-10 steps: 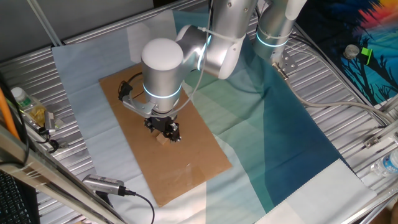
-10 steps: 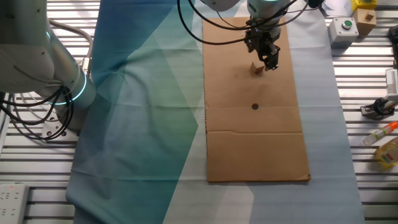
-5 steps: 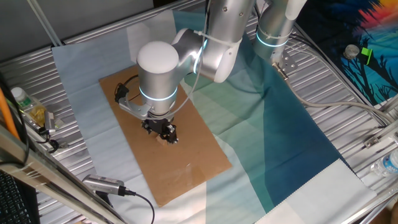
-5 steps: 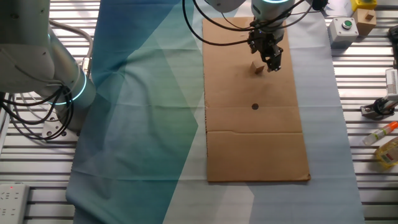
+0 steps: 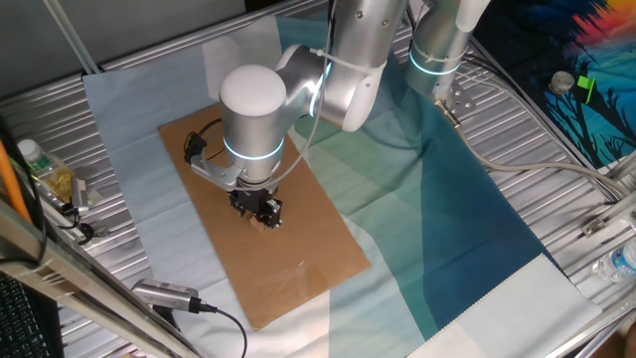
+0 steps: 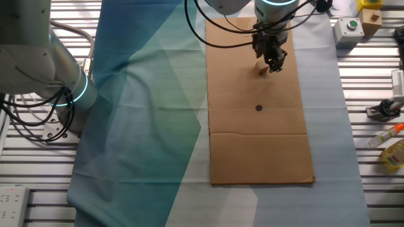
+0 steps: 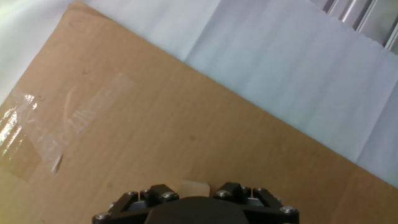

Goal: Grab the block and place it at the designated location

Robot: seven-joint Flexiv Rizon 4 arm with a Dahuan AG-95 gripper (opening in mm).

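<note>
The block (image 6: 261,70) is a small tan cube on the brown cardboard sheet (image 6: 259,145), near its far end. My gripper (image 6: 270,63) is low over it, open, with the fingers straddling the cube. In the hand view the block (image 7: 193,186) sits between the two dark fingertips of the gripper (image 7: 194,191), with a small gap on at least one side. In the first fixed view the gripper (image 5: 262,212) hides most of the block. The designated location, a black dot (image 6: 259,108), lies on the cardboard a short way nearer the fold, apart from the gripper.
A teal and white cloth (image 6: 145,94) covers the table beside the cardboard. A grey box with a green button (image 6: 348,26) and bottles (image 6: 394,154) lie at the right edge. My own arm's base (image 6: 38,57) stands left. A cabled device (image 5: 164,295) lies near the cardboard's corner.
My gripper has hardly moved over the block, which still lies between the fingers. The block and the dot have not moved.
</note>
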